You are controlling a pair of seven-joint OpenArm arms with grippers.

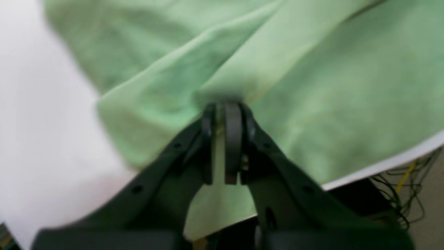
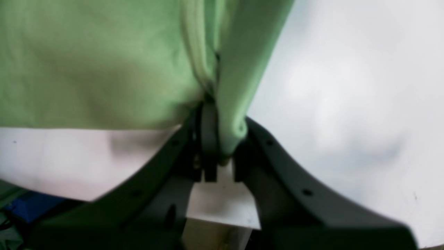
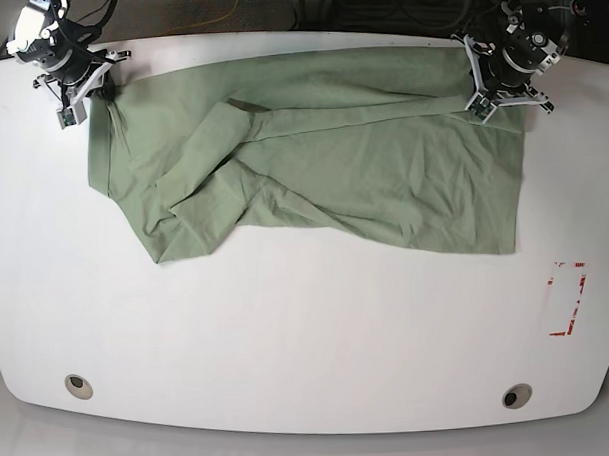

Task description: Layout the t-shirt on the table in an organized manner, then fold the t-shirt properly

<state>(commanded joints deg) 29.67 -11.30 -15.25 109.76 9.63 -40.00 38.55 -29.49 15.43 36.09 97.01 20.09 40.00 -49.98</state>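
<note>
The pale green t-shirt (image 3: pixel 312 158) lies wrinkled across the far half of the white table (image 3: pixel 308 328), with one part folded over near its middle left. At the far right corner of the cloth, my left gripper (image 3: pixel 485 102) is shut on a bunched fold. The left wrist view shows the left gripper (image 1: pixel 223 106) pinching the t-shirt (image 1: pixel 312 86) near the table (image 1: pixel 34 121) edge. My right gripper (image 3: pixel 85 101) is shut on the far left corner. Up close, the right gripper (image 2: pixel 211 107) clamps a thick roll of the t-shirt (image 2: pixel 86 62) above the table (image 2: pixel 347 86).
Two round grey grommets (image 3: pixel 78 385) (image 3: pixel 516 395) sit near the table's front edge. Red tape marks (image 3: pixel 569 299) lie at the right. Cables (image 1: pixel 406 180) hang beyond the far edge, and a blue object (image 2: pixel 27 206) sits below the table's edge.
</note>
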